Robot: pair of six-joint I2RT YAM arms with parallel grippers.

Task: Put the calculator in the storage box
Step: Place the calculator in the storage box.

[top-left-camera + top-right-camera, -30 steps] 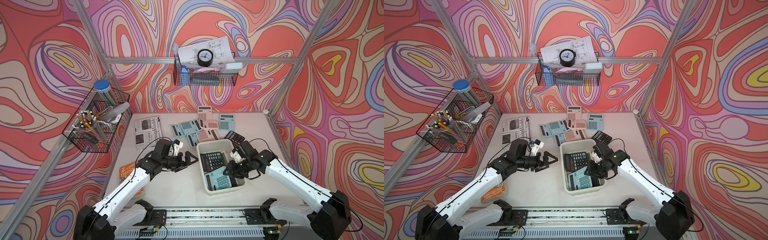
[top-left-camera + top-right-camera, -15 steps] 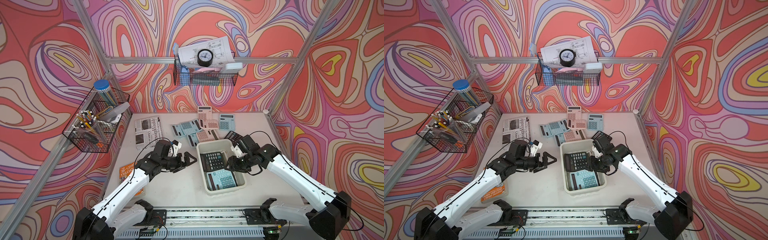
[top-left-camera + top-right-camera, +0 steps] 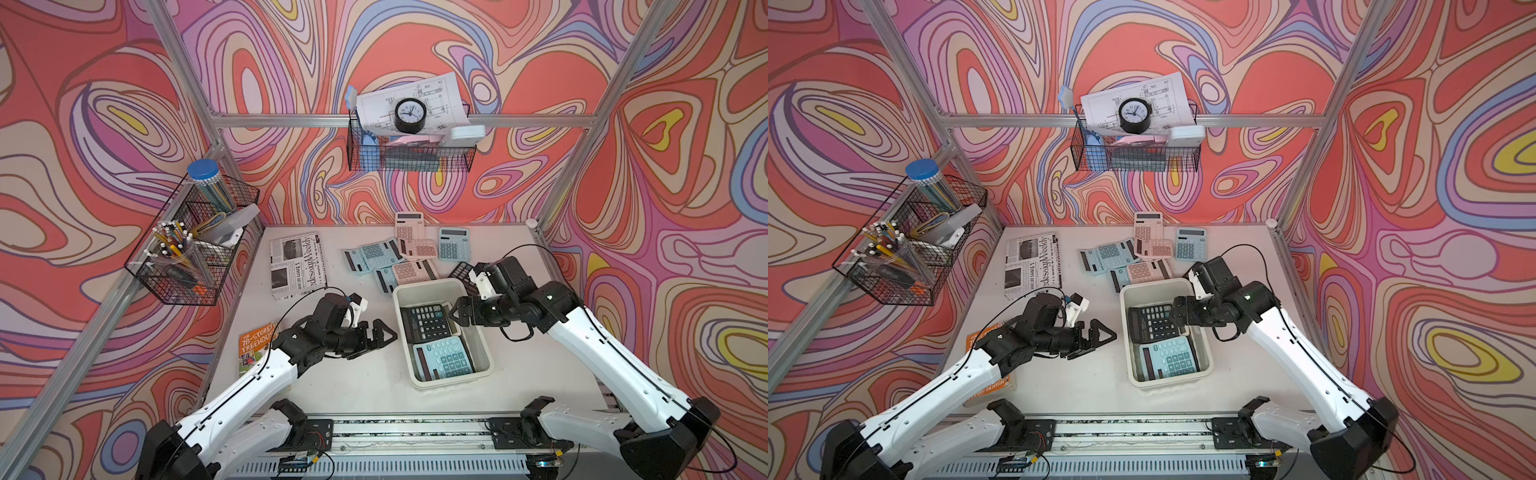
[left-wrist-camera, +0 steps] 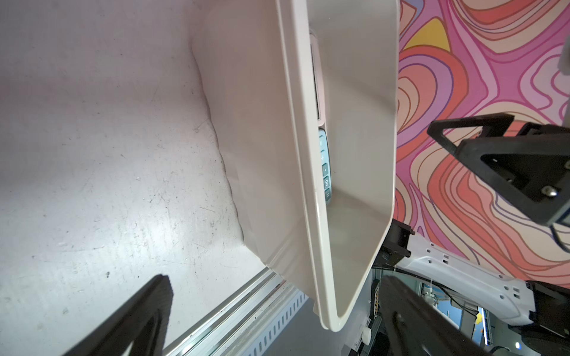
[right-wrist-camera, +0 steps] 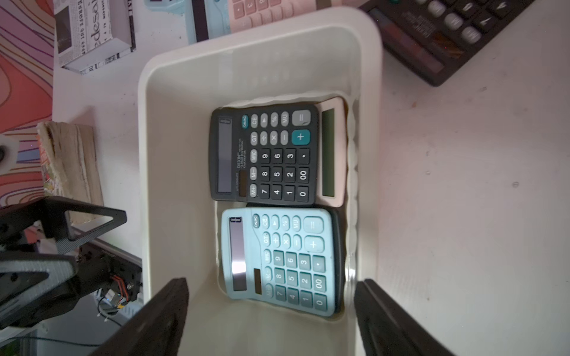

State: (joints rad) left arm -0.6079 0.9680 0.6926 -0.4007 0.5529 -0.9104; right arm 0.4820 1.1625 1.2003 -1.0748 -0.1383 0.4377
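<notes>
A light blue calculator (image 5: 280,262) lay face up in the near end of the cream storage box (image 3: 428,283). It rested on a darker one whose edge showed beneath it. A black calculator (image 5: 265,155) filled the far end, lying over a pink calculator (image 5: 333,154). This calculator's placing looked finished, with more still waiting outside.

The right gripper (image 3: 456,312) hovered over the box's right rim, jaws spread wide and holding nothing. The left gripper (image 3: 376,337) hung just beside the box's left wall, also spread and empty.

Past the box's far end, a heap of blue and pink calculators (image 3: 390,257) lay on the white table (image 3: 353,390). Another black calculator (image 3: 461,272) sat close beside the right arm's wrist.

The likeliest trouble was the right gripper's wide jaws catching the flared rim on a sideways or downward move, shoving or tipping the box. A swing of that wrist could also knock the black calculator beside it. The stacked pairs inside sat unevenly, so a jolt might slide them.

The black calculator in the box read "DEXIN", with keys marked "ON/AC", "MRC", "GT" and "00". A newspaper (image 3: 297,264) at the table's far left was headed "design Weekly". An orange book (image 3: 255,345) under the left arm read "78-Storey Treehouse".
</notes>
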